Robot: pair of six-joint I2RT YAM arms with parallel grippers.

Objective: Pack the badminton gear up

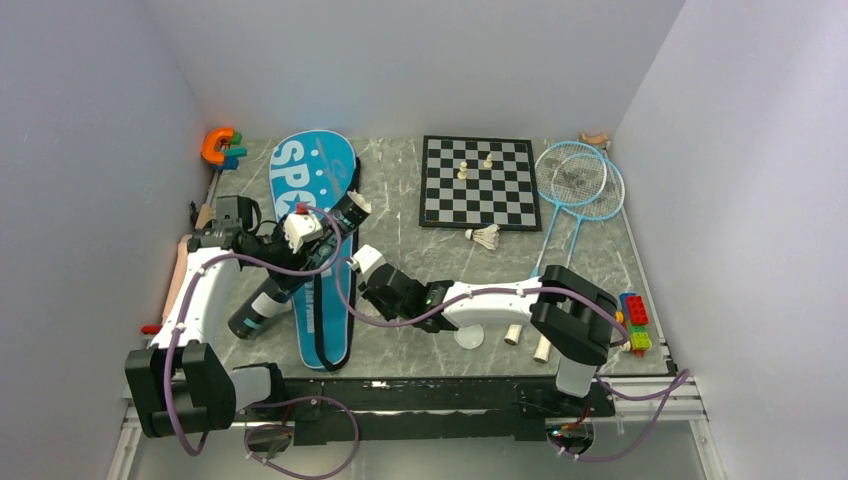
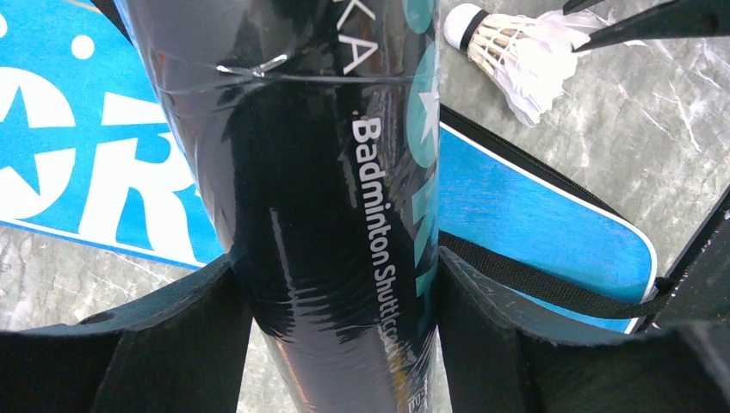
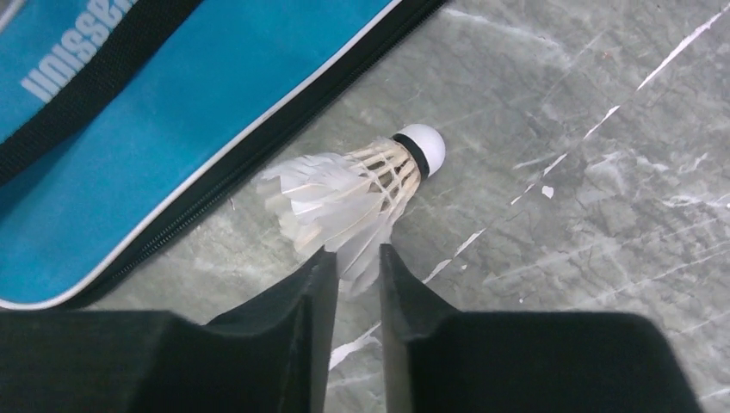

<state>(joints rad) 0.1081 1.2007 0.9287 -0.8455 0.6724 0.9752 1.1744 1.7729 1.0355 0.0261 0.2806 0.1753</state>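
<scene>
- Gripping the black tube (image 2: 336,215) around its middle, the left jaws press on either side of it. They hold it slanted over the blue bag (image 1: 315,170), with its far end pointing to about 1 o'clock in the overhead view. I judge the slant is meant to offer that end to the other arm for loading.
- The right jaws are drawn nearly together, pinching the feather tips of a shuttlecock (image 3: 361,189). It lies on the counter (image 1: 450,255) just beside the bag's zip edge, with its cork nose pointing away from the jaws. Taking it by the feathers would leave the nose free to enter the tube first.
- The tube's ends are too small in the overhead view and are cut off in the wrist views, so I cannot tell whether anything is inside.
- The bag lies flat at about 10 o'clock from the counter's middle, with its strap across it and nothing showing in it.
- A second shuttlecock (image 1: 486,237) sits just at 6 o'clock of the chessboard (image 1: 478,182).
- The two rackets (image 1: 580,180) lie at 2 o'clock with their heads overlapping, well apart from the bag.
- Packing looks to be at an early stage.
</scene>
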